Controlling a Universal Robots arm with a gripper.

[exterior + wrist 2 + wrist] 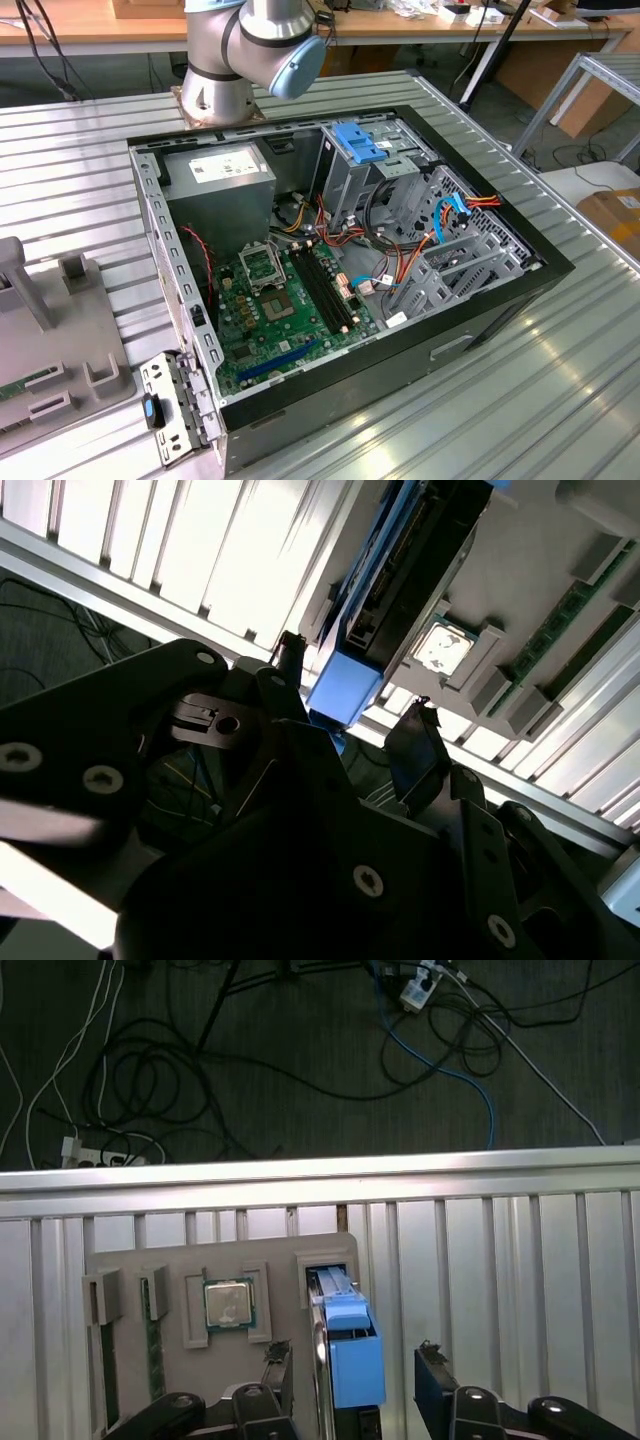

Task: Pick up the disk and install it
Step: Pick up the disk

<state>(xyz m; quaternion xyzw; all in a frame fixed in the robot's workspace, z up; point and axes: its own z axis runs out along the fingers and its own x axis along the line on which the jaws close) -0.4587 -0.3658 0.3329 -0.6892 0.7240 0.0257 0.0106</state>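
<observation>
Fingers are spread apart, one on each side of the disk, and not pinching it as far as I can tell. Disk's standing on edge in a slot of the grey fixture tray, with a CPU and a memory stick in pockets beside it. Tray sits on the ribbed metal bench, beside the open PC case. Looks like the pick-up step to me. A clean grab needs both fingers square on the blue frame.

Disk stood edgewise in fixture tray's end slot, processor lay in tray's next pocket, memory stick in slot beyond; fingers flanked disk, not touching.
</observation>
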